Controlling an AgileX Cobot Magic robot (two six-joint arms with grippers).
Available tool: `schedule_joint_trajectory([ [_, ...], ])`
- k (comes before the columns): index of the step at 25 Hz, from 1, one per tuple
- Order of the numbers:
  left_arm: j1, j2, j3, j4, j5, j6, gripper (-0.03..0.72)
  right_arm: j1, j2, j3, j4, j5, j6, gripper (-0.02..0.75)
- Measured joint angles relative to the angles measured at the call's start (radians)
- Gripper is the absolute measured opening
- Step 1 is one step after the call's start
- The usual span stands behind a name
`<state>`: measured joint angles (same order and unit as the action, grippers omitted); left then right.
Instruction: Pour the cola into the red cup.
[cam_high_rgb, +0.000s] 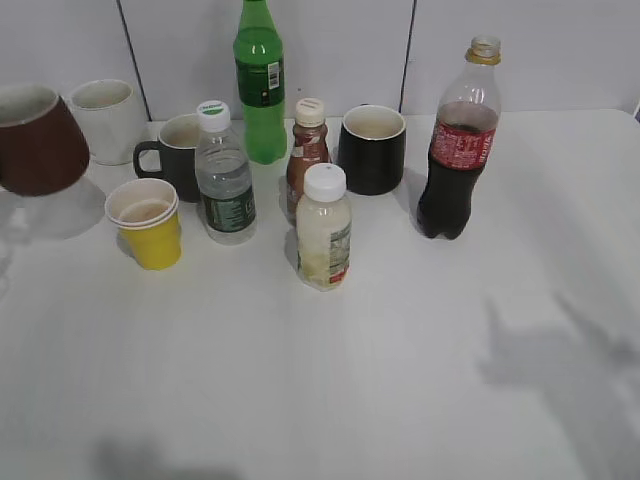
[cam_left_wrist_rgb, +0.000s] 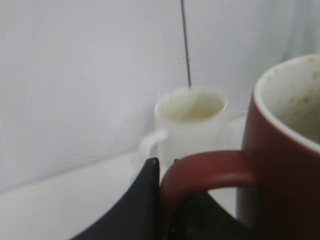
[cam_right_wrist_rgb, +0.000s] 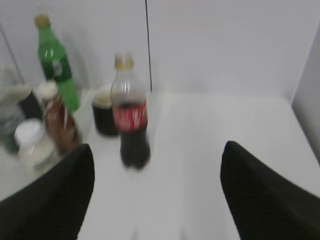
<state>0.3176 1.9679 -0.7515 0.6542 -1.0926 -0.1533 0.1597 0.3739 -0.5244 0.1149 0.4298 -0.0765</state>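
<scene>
Left end effector (cam_left_wrist_rgb: 162, 200): low in the left wrist view, its dark fingers (cam_left_wrist_rgb: 142, 200) pinched on the handle of the red cup (cam_left_wrist_rgb: 285, 165); the arm itself is out of the exterior view.
Red cup: lifted and tilted at the far left edge of the exterior view (cam_high_rgb: 38, 140), clear of the bench (cam_high_rgb: 400, 380), pale inside with some specks.
Right end effector (cam_right_wrist_rgb: 157, 195): spread wide, both dark fingers (cam_right_wrist_rgb: 50, 200) low in frame with nothing between them, pointing toward the cola (cam_right_wrist_rgb: 131, 112) from well back.
Cola: stands upright on the right side of the bench (cam_high_rgb: 458, 140), cap on, dark liquid up to about the red label's top.
Neighbours: a black mug (cam_high_rgb: 372, 148) just left of the cola; a white mug (cam_left_wrist_rgb: 190, 125) behind the red cup.
Doubt: the right wrist view is blurred, so the other bottles at its left read only as rough shapes.
</scene>
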Motion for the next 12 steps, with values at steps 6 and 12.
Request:
schedule_joint_trajectory([
  [6, -0.070, -0.264, 0.125, -0.102, 0.139, -0.018, 0.044, 0.035, 0.630, 0.013, 0.029, -0.658, -0.018, 0.589],
  [12, -0.181, -0.466, 0.166, -0.200, 0.379, -0.026, 0.044, 0.066, 1.106, 0.033, -0.235, -1.057, 0.212, 0.589],
])
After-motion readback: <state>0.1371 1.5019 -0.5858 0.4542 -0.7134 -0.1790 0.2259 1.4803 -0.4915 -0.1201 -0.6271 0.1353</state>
